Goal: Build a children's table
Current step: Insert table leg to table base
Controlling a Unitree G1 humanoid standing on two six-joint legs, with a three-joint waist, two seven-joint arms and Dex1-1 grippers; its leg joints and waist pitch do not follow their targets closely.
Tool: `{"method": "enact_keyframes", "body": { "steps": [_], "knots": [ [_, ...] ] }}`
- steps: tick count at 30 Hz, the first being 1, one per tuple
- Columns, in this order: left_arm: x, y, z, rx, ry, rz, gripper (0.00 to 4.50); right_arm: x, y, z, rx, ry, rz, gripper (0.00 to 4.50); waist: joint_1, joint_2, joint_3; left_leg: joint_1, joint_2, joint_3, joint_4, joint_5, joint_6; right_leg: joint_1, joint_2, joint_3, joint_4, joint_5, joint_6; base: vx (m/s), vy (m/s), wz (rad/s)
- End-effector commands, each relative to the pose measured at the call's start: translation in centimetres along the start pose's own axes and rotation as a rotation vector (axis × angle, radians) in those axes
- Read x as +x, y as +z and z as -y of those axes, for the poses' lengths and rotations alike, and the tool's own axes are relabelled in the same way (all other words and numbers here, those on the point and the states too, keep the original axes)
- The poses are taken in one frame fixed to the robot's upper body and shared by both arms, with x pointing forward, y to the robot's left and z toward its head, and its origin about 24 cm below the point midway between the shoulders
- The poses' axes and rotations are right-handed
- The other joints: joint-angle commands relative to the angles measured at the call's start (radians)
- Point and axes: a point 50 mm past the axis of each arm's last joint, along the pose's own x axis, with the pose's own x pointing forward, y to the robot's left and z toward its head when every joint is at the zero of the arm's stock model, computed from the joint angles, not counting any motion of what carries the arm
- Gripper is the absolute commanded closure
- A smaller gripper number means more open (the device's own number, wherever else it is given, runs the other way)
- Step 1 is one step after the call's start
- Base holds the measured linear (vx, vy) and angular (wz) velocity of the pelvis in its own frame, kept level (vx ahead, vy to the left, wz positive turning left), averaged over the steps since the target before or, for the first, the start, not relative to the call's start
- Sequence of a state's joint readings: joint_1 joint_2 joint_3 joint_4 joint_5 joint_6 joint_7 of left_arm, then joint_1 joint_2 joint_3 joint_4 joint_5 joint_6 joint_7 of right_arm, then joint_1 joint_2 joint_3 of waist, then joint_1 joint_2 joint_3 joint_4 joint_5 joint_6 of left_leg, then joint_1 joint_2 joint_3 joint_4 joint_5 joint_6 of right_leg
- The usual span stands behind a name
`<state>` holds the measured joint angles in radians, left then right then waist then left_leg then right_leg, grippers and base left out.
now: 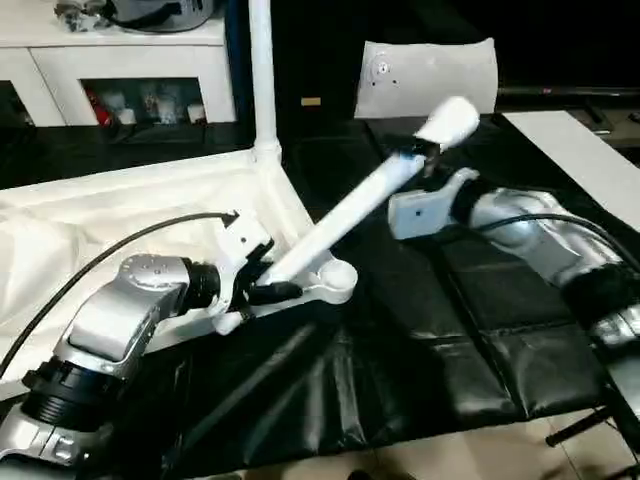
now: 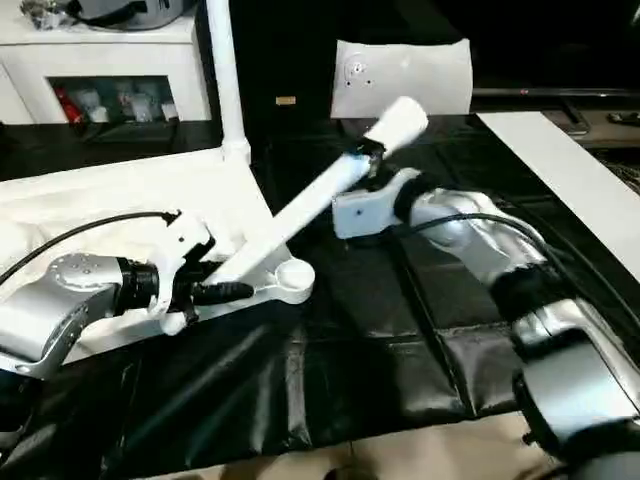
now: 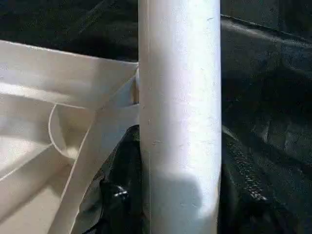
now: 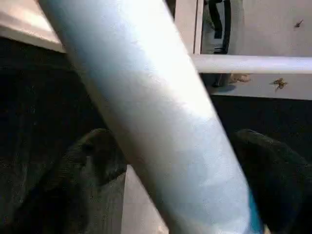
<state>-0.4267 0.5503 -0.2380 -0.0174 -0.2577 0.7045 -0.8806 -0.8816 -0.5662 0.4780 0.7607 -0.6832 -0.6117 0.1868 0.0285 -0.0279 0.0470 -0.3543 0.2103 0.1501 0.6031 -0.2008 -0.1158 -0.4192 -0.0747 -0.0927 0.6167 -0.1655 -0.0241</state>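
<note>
The children's table top (image 1: 120, 230) lies upside down on the black work surface, its ribbed underside up. One white leg (image 1: 262, 80) stands upright in the far corner socket. A second leg (image 1: 350, 215) leans up to the right, its lower end to the left of the near right corner socket (image 1: 338, 280). My left gripper (image 1: 268, 284) is shut on this leg at its lower end; the left wrist view has the leg (image 3: 179, 117) between the dark fingers (image 3: 117, 195). Higher up, my right gripper (image 1: 418, 158) stands open, with a finger (image 4: 92, 165) on each side of the leg (image 4: 161, 122).
A white cabinet (image 1: 120, 60) with shelves stands at the back left. A white cushion-like panel (image 1: 430, 70) sits at the back and a white board (image 1: 580, 150) at the right. The black surface's front edge (image 1: 420, 425) drops to the floor.
</note>
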Motion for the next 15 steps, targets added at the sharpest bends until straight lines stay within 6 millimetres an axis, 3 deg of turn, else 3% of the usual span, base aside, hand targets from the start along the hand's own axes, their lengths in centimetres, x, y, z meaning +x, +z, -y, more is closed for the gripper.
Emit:
{"method": "enact_keyframes", "body": {
  "steps": [1,15],
  "knots": [
    [-0.2,1.1,0.2,0.041,-0.008,0.029,3.02,0.1,-0.2,-0.2,-0.013,0.023,-0.003,0.59,-0.004,-0.002,-0.065,-0.01,-0.004,0.021,-0.054,-0.171,0.041,0.067,-0.034,0.045,-0.061,-0.252,-0.15,0.0,0.0,0.0],
    [-0.5,0.9,-0.1,0.05,0.007,0.016,3.02,0.1,-0.8,-2.0,-0.02,0.11,0.004,1.64,-0.007,-0.003,-0.064,-0.012,-0.006,0.022,-0.052,-0.181,0.039,0.067,-0.032,0.045,-0.059,-0.255,-0.151,0.0,0.0,0.0]
  ]
}}
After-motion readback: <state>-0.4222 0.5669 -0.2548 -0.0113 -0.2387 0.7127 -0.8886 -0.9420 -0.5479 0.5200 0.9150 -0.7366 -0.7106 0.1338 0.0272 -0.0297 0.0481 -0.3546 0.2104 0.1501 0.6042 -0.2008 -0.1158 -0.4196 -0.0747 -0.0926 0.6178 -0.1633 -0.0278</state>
